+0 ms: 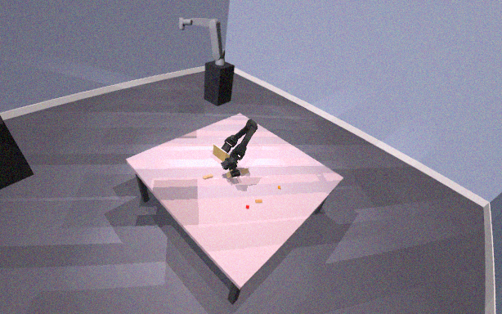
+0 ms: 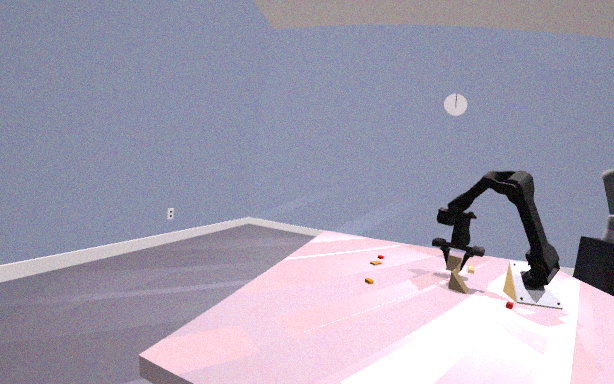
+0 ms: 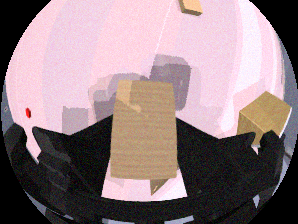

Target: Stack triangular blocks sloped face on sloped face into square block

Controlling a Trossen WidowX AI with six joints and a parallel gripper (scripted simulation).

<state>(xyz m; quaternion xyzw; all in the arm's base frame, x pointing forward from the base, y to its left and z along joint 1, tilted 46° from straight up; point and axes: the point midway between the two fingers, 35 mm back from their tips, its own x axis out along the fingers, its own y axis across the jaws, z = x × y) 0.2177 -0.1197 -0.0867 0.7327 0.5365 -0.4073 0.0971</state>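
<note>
My gripper (image 1: 234, 173) (image 2: 454, 264) (image 3: 144, 119) points down and is shut on one tan triangular block (image 2: 453, 262) (image 3: 144, 132), held above the table with its shadow below. One flat grained face of it fills the middle of the wrist view; its slope is hard to make out. The other triangular block (image 1: 245, 171) (image 2: 456, 283) (image 3: 265, 114) stands on the table beside the gripper, nearer the camera in the exterior view, with its slope showing there. It is only a small tan corner in the wrist view, below the held block.
A tall tan wedge-like piece (image 1: 220, 152) (image 2: 509, 285) stands by the arm's base. Small tan and orange blocks (image 1: 208, 177) (image 1: 258, 201) (image 1: 279, 187) (image 2: 369, 281) and red cubes (image 1: 247, 207) (image 2: 509, 305) lie around on the pink table (image 1: 237, 253) (image 2: 280, 300).
</note>
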